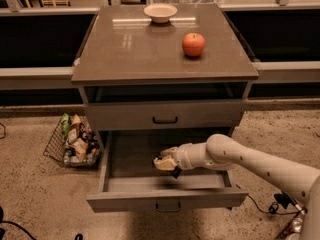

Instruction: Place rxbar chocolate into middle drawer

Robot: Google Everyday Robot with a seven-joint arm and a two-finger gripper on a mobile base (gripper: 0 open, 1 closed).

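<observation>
Pale gripper (164, 163) inside boxy, seemingly smooth grey middle drawer (131, 156).

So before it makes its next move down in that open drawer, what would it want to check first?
1. middle drawer pulled open: ok.
2. gripper inside the drawer, right of its centre: ok.
3. rxbar chocolate, a dark sliver just under the gripper, over the drawer's inside: ok.
4. Bar held, or lying on the drawer floor: cannot tell.
5. upper drawer shut, above the arm: ok.
6. red apple and bowl on the cabinet top, away from the arm: ok.
</observation>
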